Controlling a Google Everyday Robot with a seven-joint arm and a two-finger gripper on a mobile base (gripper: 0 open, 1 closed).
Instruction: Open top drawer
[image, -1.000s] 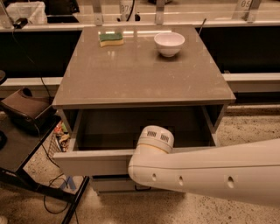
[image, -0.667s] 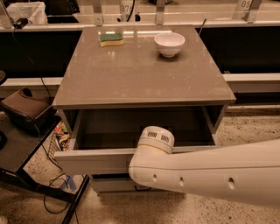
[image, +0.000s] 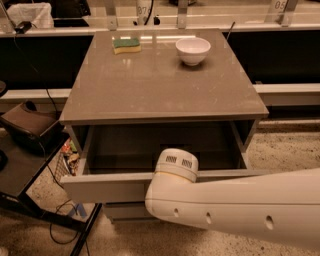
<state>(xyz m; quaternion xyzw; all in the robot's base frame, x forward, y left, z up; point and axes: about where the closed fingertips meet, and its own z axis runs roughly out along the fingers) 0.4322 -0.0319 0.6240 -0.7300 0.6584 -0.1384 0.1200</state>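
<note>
Camera view: The top drawer (image: 112, 186) of a grey cabinet (image: 165, 85) stands pulled well out toward the camera. Its deep, plain interior is open to view under the cabinet's flat top, and its light front panel sits forward of the narrower drawer front (image: 125, 211) below it. The robot's cream-coloured arm (image: 245, 210) reaches in from the lower right and crosses in front of the drawer. Its rounded wrist housing (image: 174, 165) sits at the middle of the panel's upper edge, roughly where the small handle would be. That fits an arm positioned to draw the panel straight out rather than to either side.

The gripper is hidden behind the arm, probably down at the drawer front. Whether it is spread, pressed together or pinching the handle cannot be told from here. The handle is covered as well.

A white bowl (image: 193, 49) and a green-and-yellow sponge (image: 126, 45) sit well apart toward the back of the cabinet top. Neither is near the front edge, so neither is in the way of the work below. A brown bag (image: 29, 129) rests on a dark stand (image: 35, 172) just to the left of the cabinet, near the drawer's left corner but apparently not touching it.

Judging by how much of the interior shows, the opening looks largely or wholly done. What seems to remain is for the arm to let go and back away without nudging the panel inward.
</note>
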